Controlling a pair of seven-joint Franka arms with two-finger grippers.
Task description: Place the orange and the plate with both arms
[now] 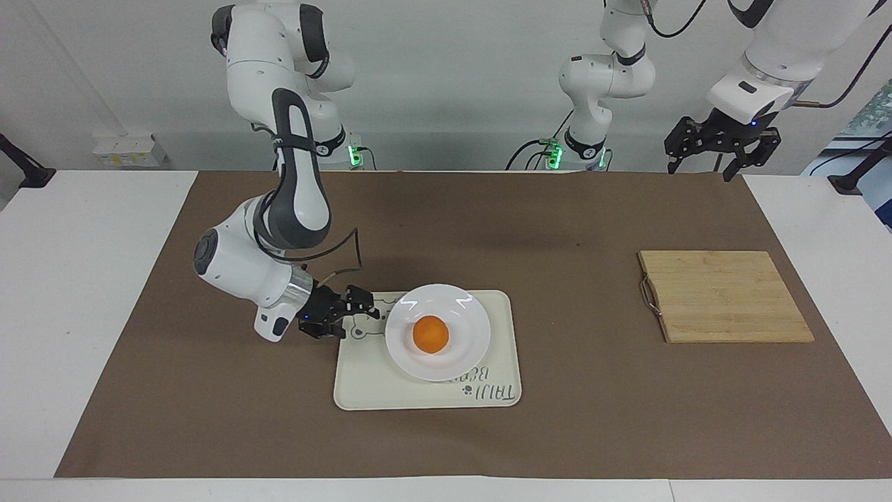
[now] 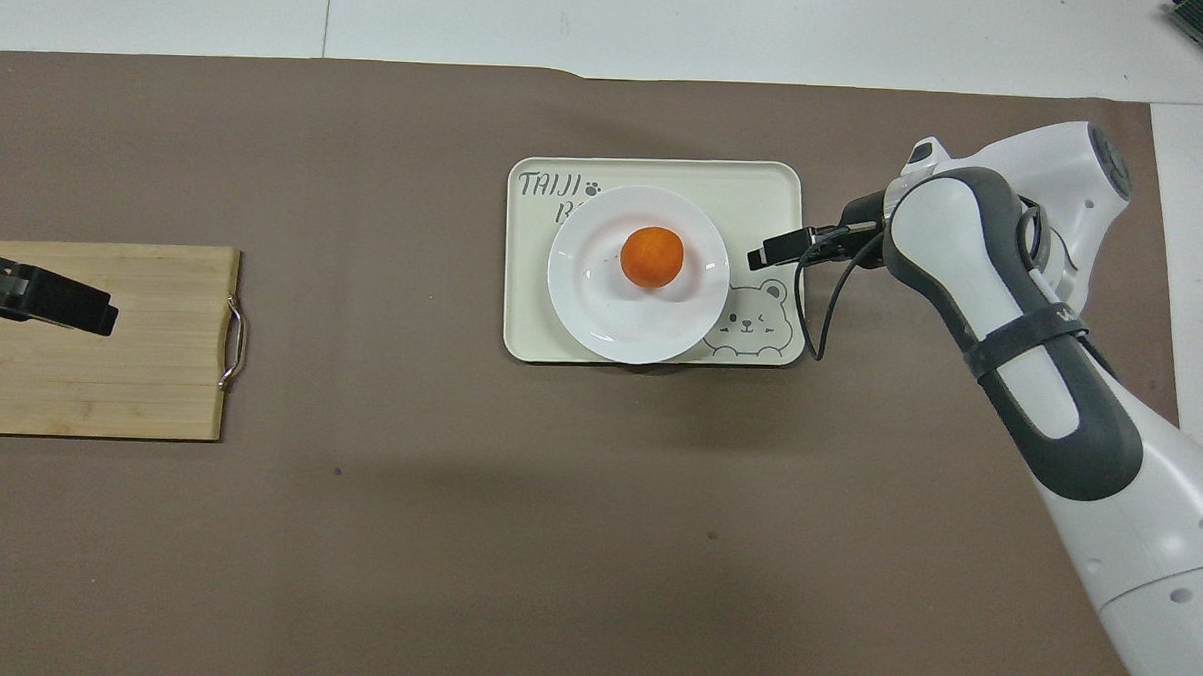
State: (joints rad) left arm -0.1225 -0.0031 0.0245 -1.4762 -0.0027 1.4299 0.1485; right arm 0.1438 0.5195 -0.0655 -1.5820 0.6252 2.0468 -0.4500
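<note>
The orange point(image 1: 430, 334) sits in the middle of the white plate point(image 1: 461, 312), which rests on the cream tray point(image 1: 362, 380). In the overhead view the orange point(image 2: 651, 257) lies on the plate point(image 2: 602, 318) on the tray point(image 2: 762, 189). My right gripper point(image 1: 364, 309) is open and empty, low over the tray's edge toward the right arm's end, apart from the plate's rim; it also shows in the overhead view point(image 2: 766, 256). My left gripper point(image 1: 722, 155) is open and empty. It waits raised over the cutting board's end of the table and shows in the overhead view point(image 2: 82, 312).
A bamboo cutting board point(image 1: 725, 296) with a metal handle lies on the brown mat toward the left arm's end; it also shows in the overhead view point(image 2: 110, 371). The right arm's cable loops beside the tray.
</note>
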